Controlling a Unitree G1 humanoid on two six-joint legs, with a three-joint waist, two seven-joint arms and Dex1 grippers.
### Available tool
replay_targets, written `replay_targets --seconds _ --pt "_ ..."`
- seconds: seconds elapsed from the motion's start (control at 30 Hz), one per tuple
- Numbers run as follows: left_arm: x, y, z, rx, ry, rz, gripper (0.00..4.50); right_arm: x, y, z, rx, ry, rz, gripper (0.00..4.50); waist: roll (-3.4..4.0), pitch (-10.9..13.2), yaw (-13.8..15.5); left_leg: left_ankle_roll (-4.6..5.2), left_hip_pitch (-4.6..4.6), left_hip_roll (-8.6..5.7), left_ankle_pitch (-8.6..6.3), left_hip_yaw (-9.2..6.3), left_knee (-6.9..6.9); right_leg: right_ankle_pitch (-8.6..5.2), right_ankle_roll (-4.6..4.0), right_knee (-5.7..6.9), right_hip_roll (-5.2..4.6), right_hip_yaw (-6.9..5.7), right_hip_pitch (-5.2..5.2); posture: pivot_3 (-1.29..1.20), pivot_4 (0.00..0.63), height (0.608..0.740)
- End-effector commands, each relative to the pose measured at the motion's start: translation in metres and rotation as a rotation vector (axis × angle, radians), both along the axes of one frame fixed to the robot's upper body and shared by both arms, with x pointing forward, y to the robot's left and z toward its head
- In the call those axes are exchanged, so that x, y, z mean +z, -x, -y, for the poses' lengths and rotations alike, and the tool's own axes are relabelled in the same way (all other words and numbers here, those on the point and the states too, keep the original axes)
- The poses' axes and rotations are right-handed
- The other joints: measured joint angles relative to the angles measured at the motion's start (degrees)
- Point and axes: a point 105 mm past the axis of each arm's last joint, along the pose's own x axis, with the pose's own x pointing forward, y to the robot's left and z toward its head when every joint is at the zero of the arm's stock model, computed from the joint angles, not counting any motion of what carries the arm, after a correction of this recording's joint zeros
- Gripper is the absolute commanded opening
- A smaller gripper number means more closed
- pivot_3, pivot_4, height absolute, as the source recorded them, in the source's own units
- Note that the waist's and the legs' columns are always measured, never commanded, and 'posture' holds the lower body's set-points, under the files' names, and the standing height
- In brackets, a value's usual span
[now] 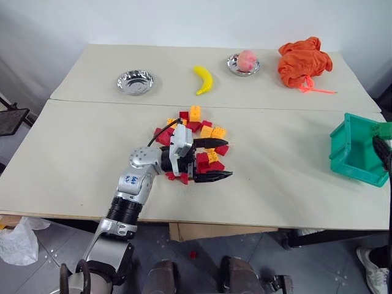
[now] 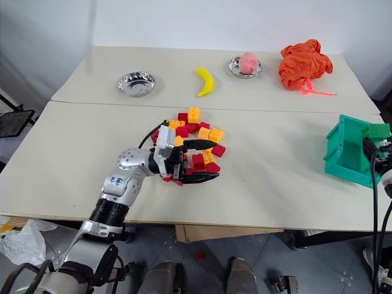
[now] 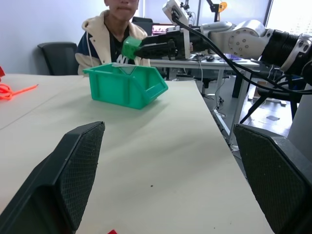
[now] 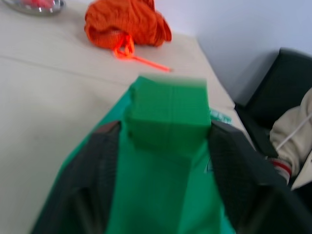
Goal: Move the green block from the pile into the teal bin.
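The green block (image 2: 378, 130) hangs at the tip of my right gripper (image 3: 146, 48), just above the far side of the teal bin (image 1: 352, 153) at the table's right edge. In the right wrist view the block (image 4: 168, 117) sits in that gripper's mouth with the bin's inside right under it. The pile (image 1: 202, 131) of red and yellow-orange bricks lies mid-table. My left gripper (image 1: 228, 158) hovers over the pile's near side, pointing right, open and holding nothing.
Along the back of the table stand a steel bowl (image 1: 136, 81), a banana (image 1: 204, 79), a second bowl (image 1: 243, 64) holding a pink thing, and an orange cloth (image 1: 304, 61). A person (image 3: 114, 34) sits beyond the bin. A red brick (image 1: 193, 253) lies on the floor.
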Motion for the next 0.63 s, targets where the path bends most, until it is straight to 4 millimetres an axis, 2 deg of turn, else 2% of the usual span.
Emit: replay_targets --seconds 0.03,0.07,0.17,0.27,0.37,0.43,0.53,0.63 --pt "0.009 -0.007 -0.016 0.051 -0.012 0.071 4.50 0.018 0.005 -0.002 0.020 0.058 0.036 4.11 0.00 0.0 0.1 0.00 0.00 0.00 0.00 0.00 0.00 0.00 0.00 0.00 0.00 0.00 0.00 0.00 0.150 0.740" --pt "0.008 -0.011 -0.024 0.081 -0.023 0.077 4.50 0.020 0.007 -0.007 0.056 0.077 0.046 4.47 0.00 0.0 0.1 0.00 0.00 0.00 0.00 0.00 0.00 0.00 0.00 -0.01 0.00 0.00 0.00 0.00 0.150 0.740" --pt "0.004 -0.018 -0.047 0.160 -0.063 0.081 4.50 0.028 0.013 -0.034 0.230 0.116 0.102 4.47 0.01 0.0 0.2 0.00 -0.01 0.00 0.00 0.00 -0.03 0.00 0.00 -0.05 0.00 -0.01 0.00 0.00 0.150 0.740" --pt "-0.001 -0.021 -0.070 0.236 -0.105 0.096 4.50 0.025 0.021 -0.079 0.495 0.109 0.119 4.47 0.01 0.0 0.1 0.00 0.00 0.00 0.00 0.00 -0.07 0.00 0.01 -0.10 0.00 0.00 0.00 0.00 0.150 0.740" --pt "-0.009 -0.020 -0.095 0.325 -0.136 0.085 4.50 0.002 0.031 -0.128 0.733 0.088 0.016 4.47 0.00 0.0 0.0 0.00 0.02 0.01 0.00 -0.02 -0.07 0.01 0.01 -0.09 0.02 -0.01 0.02 0.00 0.150 0.740" --pt "-0.017 -0.019 -0.110 0.392 -0.181 0.082 4.50 -0.020 0.041 -0.151 0.845 0.130 -0.086 4.47 0.00 0.0 0.1 0.00 0.01 0.01 0.00 -0.05 -0.08 0.00 0.01 -0.09 0.02 -0.03 0.01 0.00 0.150 0.740" --pt "-0.026 -0.012 -0.131 0.465 -0.225 0.091 4.50 -0.040 0.047 -0.168 0.906 0.106 -0.138 4.47 -0.01 0.0 0.4 0.02 -0.01 0.00 -0.02 -0.03 -0.06 0.01 0.03 -0.11 0.01 -0.01 0.02 0.00 0.150 0.740" --pt "-0.032 -0.006 -0.151 0.542 -0.220 0.077 4.50 -0.063 0.041 -0.177 0.904 0.088 -0.151 4.47 -0.01 0.0 0.5 0.02 -0.01 0.01 -0.02 -0.04 -0.03 0.02 0.03 -0.10 0.02 -0.01 0.02 0.00 0.150 0.740"
